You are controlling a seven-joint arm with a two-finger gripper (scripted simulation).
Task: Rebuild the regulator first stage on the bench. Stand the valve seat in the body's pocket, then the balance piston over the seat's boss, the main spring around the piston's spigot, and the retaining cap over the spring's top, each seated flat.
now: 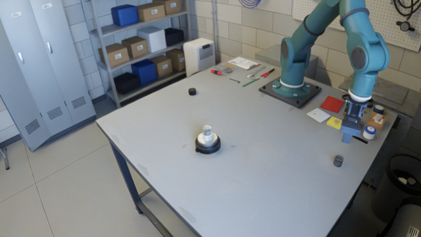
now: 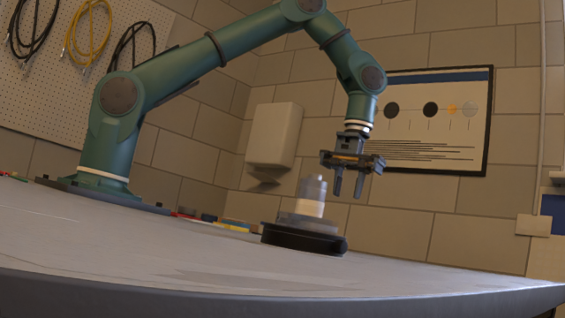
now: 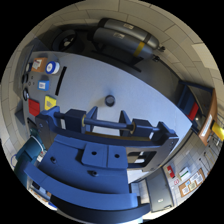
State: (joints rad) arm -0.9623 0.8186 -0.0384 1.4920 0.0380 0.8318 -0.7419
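Note:
Near the middle of the grey bench the black regulator body (image 1: 208, 146) (image 2: 303, 238) holds a stack: a pale valve seat with the balance piston (image 1: 207, 132) (image 2: 310, 194) standing on it, spigot up. The main spring (image 1: 338, 161) (image 3: 110, 100), a small dark coil, stands alone near the bench's right edge. The black retaining cap (image 1: 192, 91) sits far off at the back left. My gripper (image 1: 349, 138) (image 2: 347, 187) (image 3: 109, 120) hangs above the bench at the right, higher than the spring and a little behind it. It is open and empty.
Behind the work are the arm's base plate (image 1: 290, 91), hand tools (image 1: 253, 76) and a clipboard. Coloured cards (image 1: 332, 104), tape rolls (image 1: 369, 132) and a small box (image 1: 377, 120) crowd the right rear corner beside my gripper. Air cylinders (image 3: 124, 36) lie on the floor beyond the right edge.

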